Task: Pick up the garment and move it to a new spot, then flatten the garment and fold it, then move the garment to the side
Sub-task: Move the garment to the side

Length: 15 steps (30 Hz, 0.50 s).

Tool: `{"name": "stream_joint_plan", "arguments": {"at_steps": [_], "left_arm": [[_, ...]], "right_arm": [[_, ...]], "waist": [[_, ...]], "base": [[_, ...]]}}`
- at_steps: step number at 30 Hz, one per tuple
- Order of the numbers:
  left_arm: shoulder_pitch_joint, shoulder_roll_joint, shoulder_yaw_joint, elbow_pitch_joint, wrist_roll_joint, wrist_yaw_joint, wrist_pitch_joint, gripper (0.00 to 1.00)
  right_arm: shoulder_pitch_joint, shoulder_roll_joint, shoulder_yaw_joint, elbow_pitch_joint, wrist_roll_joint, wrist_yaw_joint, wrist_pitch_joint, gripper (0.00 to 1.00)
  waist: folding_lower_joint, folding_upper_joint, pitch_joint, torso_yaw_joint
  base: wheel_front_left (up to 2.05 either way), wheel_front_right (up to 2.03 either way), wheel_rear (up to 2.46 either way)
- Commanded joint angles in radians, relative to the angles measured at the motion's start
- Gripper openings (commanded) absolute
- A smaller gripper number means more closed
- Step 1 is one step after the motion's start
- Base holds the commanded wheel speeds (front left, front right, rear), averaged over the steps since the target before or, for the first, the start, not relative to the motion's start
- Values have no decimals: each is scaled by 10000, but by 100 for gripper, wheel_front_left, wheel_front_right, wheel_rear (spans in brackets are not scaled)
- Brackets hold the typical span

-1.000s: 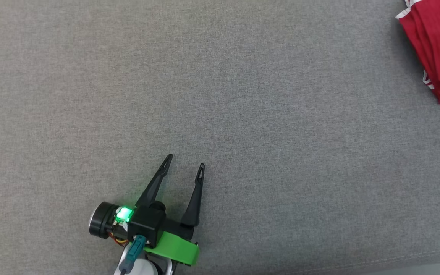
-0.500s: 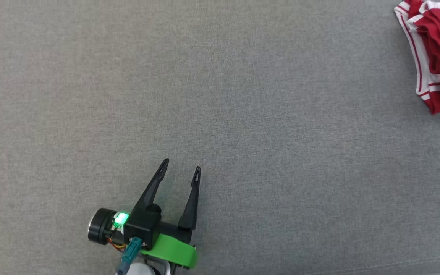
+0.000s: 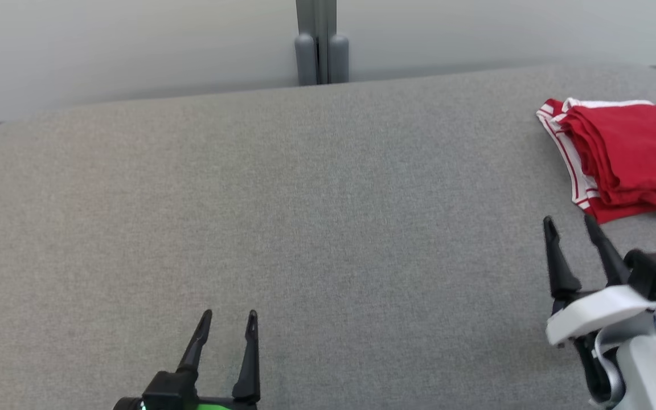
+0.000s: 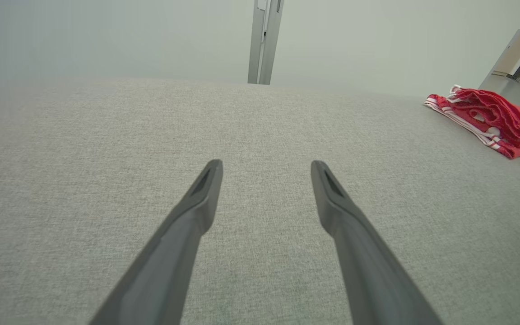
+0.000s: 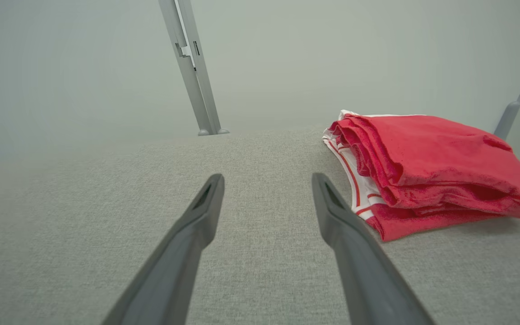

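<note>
The garment (image 3: 624,156) is red with white striped trim and lies folded in a compact stack at the far right of the grey padded surface (image 3: 328,216). It also appears in the right wrist view (image 5: 427,171) and, smaller, in the left wrist view (image 4: 490,122). My right gripper (image 3: 568,221) is open just in front of the garment, apart from it, with nothing between its fingers. At the bottom of the head view my left gripper (image 3: 230,314) is open and holds nothing.
A grey upright post (image 3: 321,42) stands against the pale wall behind the surface's far edge. The surface's rounded right corner lies just beyond the garment. Bare grey fabric stretches between the two grippers.
The head camera has tilted up, bringing the far edge and wall into view. The right gripper has come into view, open near the folded garment. The left gripper stays open.
</note>
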<state>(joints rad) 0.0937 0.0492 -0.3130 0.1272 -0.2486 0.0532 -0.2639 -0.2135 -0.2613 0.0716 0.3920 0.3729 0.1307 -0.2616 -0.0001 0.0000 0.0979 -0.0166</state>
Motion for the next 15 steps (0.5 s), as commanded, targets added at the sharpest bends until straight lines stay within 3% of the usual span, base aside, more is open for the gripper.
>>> {"name": "stream_joint_plan", "arguments": {"at_steps": [1,5,15], "left_arm": [[324,32,206,-120,-63,107,1,100],[733,28,514,-432,12,97,0,100],[1959,31,1025,-890,279,-322,0,100]], "right_arm": [[540,372,-195,-561,-303,0,-40,100],[1979,1087,-238,-1771,-888,0,-39,100],[4273,1248,171,-2732,-1301,-1,-40,100]], "waist": [[1,0,-1541,197],[1,0,-1973,208],[1,0,-3236,390]], "base": [[0,0,0],[0,0,0],[0,0,0]]}}
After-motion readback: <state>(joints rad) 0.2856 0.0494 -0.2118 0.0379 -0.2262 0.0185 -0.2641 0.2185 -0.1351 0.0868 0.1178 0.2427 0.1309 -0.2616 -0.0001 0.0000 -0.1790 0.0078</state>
